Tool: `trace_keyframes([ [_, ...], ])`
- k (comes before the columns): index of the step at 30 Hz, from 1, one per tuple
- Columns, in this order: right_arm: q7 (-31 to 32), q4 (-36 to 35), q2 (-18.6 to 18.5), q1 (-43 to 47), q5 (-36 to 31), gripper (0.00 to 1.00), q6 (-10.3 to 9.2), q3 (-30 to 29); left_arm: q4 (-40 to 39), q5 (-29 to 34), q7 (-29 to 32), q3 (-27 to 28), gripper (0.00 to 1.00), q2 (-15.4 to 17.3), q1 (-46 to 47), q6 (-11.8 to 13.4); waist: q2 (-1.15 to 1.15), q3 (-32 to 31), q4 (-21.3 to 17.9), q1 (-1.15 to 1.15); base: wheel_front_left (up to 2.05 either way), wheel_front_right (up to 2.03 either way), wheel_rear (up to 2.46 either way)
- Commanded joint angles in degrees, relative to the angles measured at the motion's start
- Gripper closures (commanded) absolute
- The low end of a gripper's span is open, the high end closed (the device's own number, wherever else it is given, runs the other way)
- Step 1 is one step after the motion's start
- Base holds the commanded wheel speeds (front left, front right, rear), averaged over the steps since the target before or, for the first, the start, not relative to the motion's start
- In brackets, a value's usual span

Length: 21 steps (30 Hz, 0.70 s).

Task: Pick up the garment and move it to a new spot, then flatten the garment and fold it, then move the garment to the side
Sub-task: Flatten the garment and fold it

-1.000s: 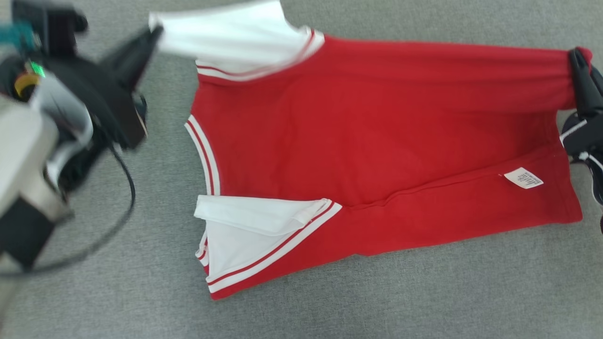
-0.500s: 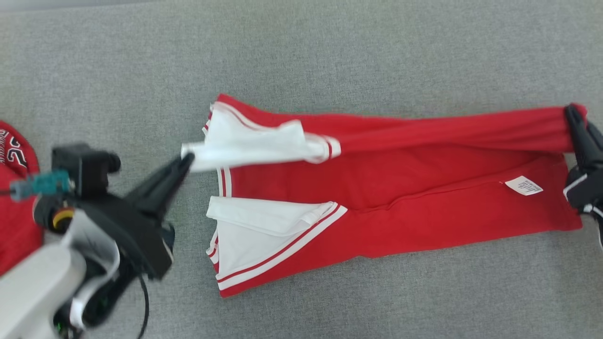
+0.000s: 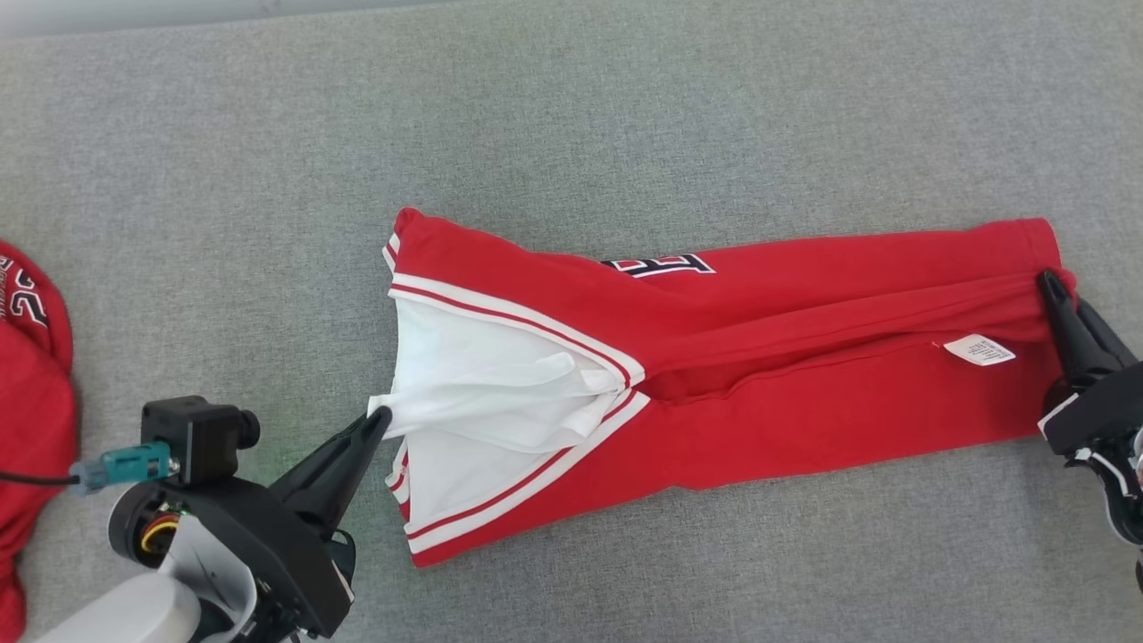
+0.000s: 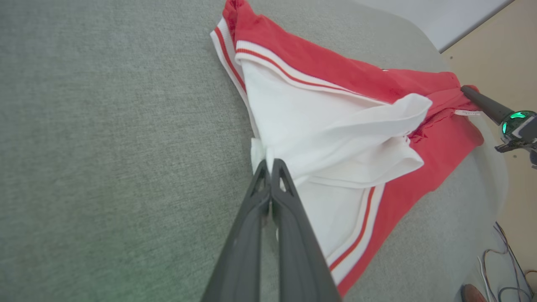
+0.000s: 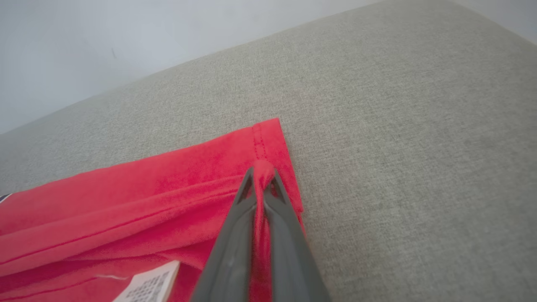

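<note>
Red jersey cloth with white trim makes up the garment (image 3: 759, 357), which lies stretched lengthwise across the middle of the grey fabric surface (image 3: 625, 107), well clear of its far edge. It looks doubled over along its length: a long crease runs through the red body, black-and-white lettering (image 3: 659, 264) peeks out near the far side, and a white care label (image 3: 980, 349) sits exposed near the right end. At the left end the white panel (image 3: 500, 384) is turned outward and bunched, with striped bands crossing in a V. The left gripper (image 3: 382, 414) has its fingers (image 4: 247, 235) closed tight on a small pinch of that white cloth at the garment's left edge, low over the surface. The right gripper (image 3: 1043, 279) has its fingers (image 5: 228, 251) likewise clamped on a tuck of the red hem close to the far right corner of the garment, the cloth rising a little between the tips. Between the two grips the folded-over layer is drawn fairly taut. A second red garment (image 3: 27, 357) lies apart at the left edge of the surface. Judging from this, the move to a new spot and the spreading look done, and a lengthwise fold is being laid down. Left to do, most likely: letting go of both ends, tidying the crumpled white panel, perhaps another fold across, and then shifting the bundle to the side.
</note>
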<state>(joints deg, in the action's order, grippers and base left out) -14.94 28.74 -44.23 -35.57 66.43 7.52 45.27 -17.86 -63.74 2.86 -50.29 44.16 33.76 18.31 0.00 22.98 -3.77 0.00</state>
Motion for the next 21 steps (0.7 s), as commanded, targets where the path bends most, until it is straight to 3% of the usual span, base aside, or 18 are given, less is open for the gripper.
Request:
trace_keyframes([
  [1, -0.3, 0.4, 0.5, 0.8, -0.7, 0.83, -0.06, -0.3, 0.8, 0.1, -0.6, -0.1, 1.0, -0.2, -1.2, 0.2, 0.0, 0.0, 0.1, 0.0, 0.0, 0.0, 0.0],
  [2, -0.3, 0.7, 0.7, 0.8, -0.8, 0.67, -0.06, -0.4, 1.1, 0.4, -0.8, -0.4, 1.0, -0.5, -1.2, 0.1, 0.0, -0.1, 0.2, 0.0, 0.0, 0.0, 0.0],
  [3, -0.3, 1.0, 1.0, 0.8, -0.8, 0.23, -0.06, -0.8, 1.5, 0.6, -1.0, -0.6, 1.0, -0.9, -1.2, 0.2, 0.0, -0.1, 0.2, 0.0, 0.0, 0.0, 0.0],
  [4, -0.3, 1.0, 1.3, 0.8, -1.0, 0.0, -0.06, -1.2, 1.9, 0.7, -1.3, -0.5, 0.77, -1.2, -1.3, 0.4, 0.0, -0.3, 0.3, 0.0, 0.0, 0.0, 0.0],
  [5, -0.3, 1.1, 1.6, 0.8, -1.2, 0.0, -0.06, -1.8, 2.4, 0.8, -1.7, -0.5, 0.52, -1.5, -1.4, 0.4, 0.0, -0.4, 0.4, 0.0, 0.0, 0.0, 0.0],
  [6, -0.3, 0.9, 1.8, 0.8, -1.3, 0.0, -0.06, -2.5, 2.8, 1.0, -2.2, -0.4, 0.06, -1.9, -1.6, 0.6, 0.0, -0.6, 0.4, 0.0, 0.0, 0.0, 0.0],
  [7, -0.3, 0.7, 2.1, 1.0, -1.5, 0.0, -0.06, -3.3, 3.3, 1.2, -2.8, -0.3, 0.0, -2.3, -1.8, 0.9, 0.0, -1.0, 0.4, 0.0, 0.0, 0.0, 0.0],
  [15, -0.3, -3.0, 5.1, 4.2, -7.6, 0.0, -0.06, -12.1, 7.5, 2.4, -10.7, 2.2, 0.0, -5.1, -4.4, 3.6, 0.0, -5.0, -0.1, 0.0, 0.0, 0.0, 0.0],
  [21, -0.3, -4.9, 8.8, 8.0, -14.1, 0.0, -0.06, -17.1, 10.5, 6.8, -15.7, 2.4, 0.0, -6.7, -5.9, 6.2, 0.0, -8.4, -0.2, 0.0, 0.0, 0.0, 0.0],
])
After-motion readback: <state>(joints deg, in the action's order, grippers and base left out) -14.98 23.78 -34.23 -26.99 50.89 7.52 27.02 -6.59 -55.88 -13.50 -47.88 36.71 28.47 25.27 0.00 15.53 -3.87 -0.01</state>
